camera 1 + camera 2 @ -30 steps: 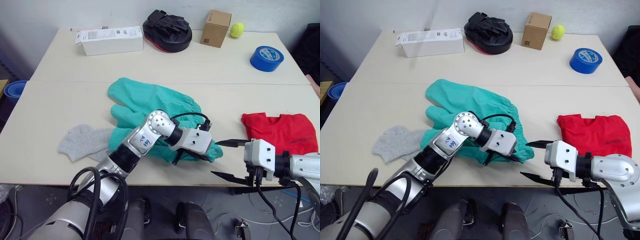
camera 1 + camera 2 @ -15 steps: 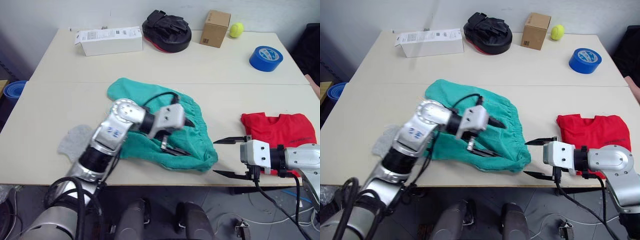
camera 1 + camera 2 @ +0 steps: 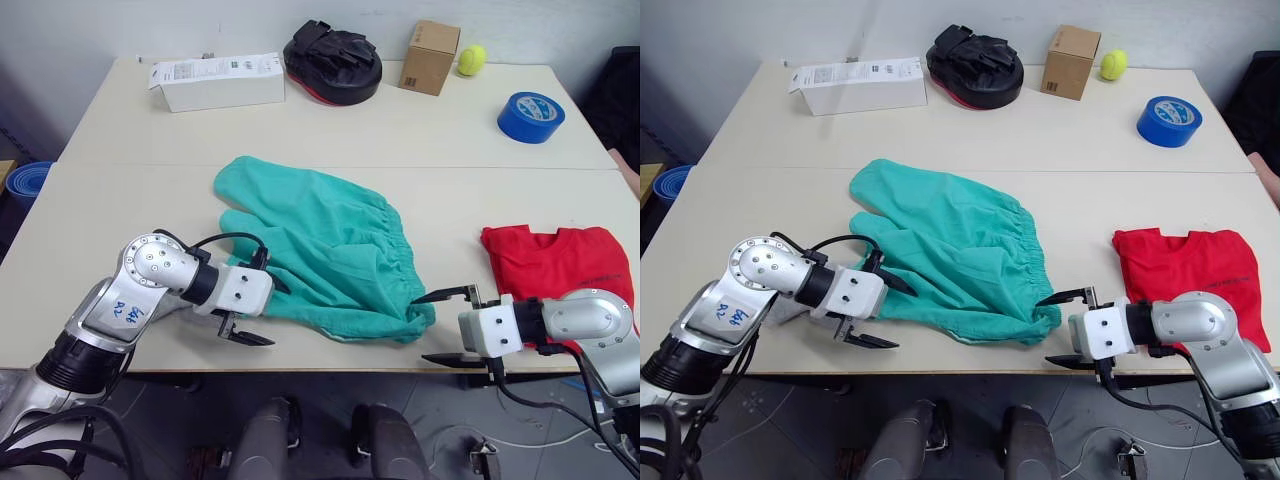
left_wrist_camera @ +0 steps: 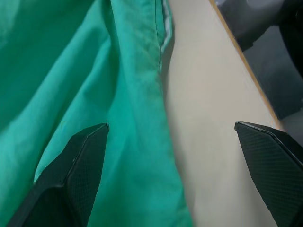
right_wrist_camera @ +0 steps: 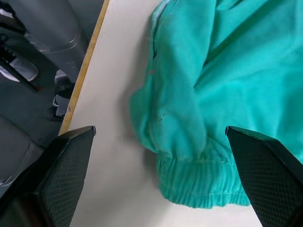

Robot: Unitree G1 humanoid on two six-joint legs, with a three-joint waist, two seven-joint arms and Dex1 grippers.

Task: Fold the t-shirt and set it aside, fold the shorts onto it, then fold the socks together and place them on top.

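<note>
While print is showing on the white box [image 3: 218, 81] at the far left of the table [image 3: 100, 200], no word of it is legible. Handwritten blue marks are showing on the left arm's casing, also unreadable. The shorts [image 3: 325, 250] are lying spread at the table's centre. The left gripper [image 3: 252, 312], fingers spread and empty, is hovering at their near-left hem, having pulled back leftward off the fabric. The right gripper [image 3: 447, 326], likewise parted and empty, is pointing at the waistband corner, now nearer to it. The t-shirt [image 3: 560, 262] is lying folded at the right.
</note>
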